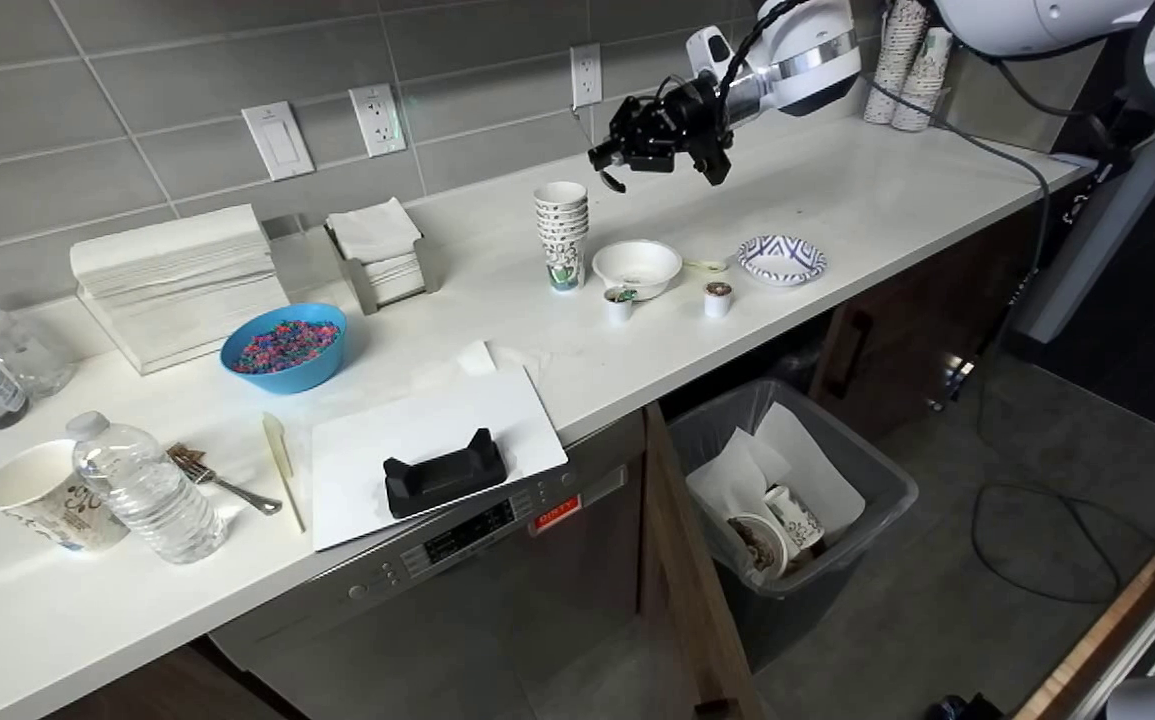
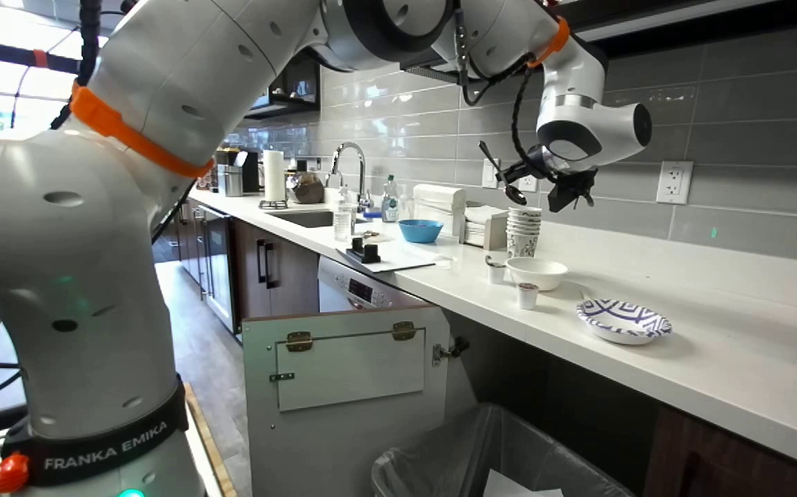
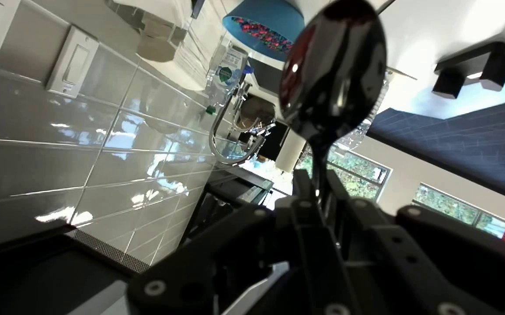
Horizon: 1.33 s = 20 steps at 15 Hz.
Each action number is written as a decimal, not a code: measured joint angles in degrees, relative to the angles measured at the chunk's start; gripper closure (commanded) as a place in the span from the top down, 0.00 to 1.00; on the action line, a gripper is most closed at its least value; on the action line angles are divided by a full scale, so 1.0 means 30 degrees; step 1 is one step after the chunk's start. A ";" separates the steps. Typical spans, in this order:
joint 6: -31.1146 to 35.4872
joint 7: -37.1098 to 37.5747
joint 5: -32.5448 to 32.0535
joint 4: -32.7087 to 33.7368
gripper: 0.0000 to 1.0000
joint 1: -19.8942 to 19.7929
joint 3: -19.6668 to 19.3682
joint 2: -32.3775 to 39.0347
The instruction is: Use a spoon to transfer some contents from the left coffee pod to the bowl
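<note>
My gripper [image 3: 319, 186] is shut on the handle of a dark, shiny metal spoon [image 3: 333, 70], whose scoop fills the upper middle of the wrist view. In an exterior view the spoon [image 2: 514, 195] is held tilted above the counter, scoop end low, near the stacked cups. The gripper [image 1: 609, 158] is well above the white bowl [image 1: 639, 262] and touches nothing on the counter. The left coffee pod [image 1: 619, 308], with its lid peeled up, stands against the front of the bowl. A right coffee pod [image 1: 717, 302] with brown contents on top stands apart. The bowl's contents cannot be made out.
A stack of paper cups [image 1: 563, 240] stands beside the bowl. A patterned plate [image 1: 782, 262] and a pale utensil [image 1: 707, 266] lie on the other side. A blue bowl [image 1: 289, 372], napkin holder [image 1: 377, 262] and bottle [image 1: 149, 490] stand farther along. A bin [image 1: 877, 490] is below the counter edge.
</note>
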 measured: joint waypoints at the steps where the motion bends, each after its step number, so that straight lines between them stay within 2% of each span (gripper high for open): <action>1: -0.0170 -0.0203 0.0317 -0.0011 0.02 -0.0001 -0.0128 0.0000; 14: -0.3366 -0.2806 0.4801 -0.0038 0.02 -0.0242 -0.1367 0.0589; 20: -0.5938 -0.3887 0.6917 -0.0031 0.02 -0.0570 -0.1578 0.1058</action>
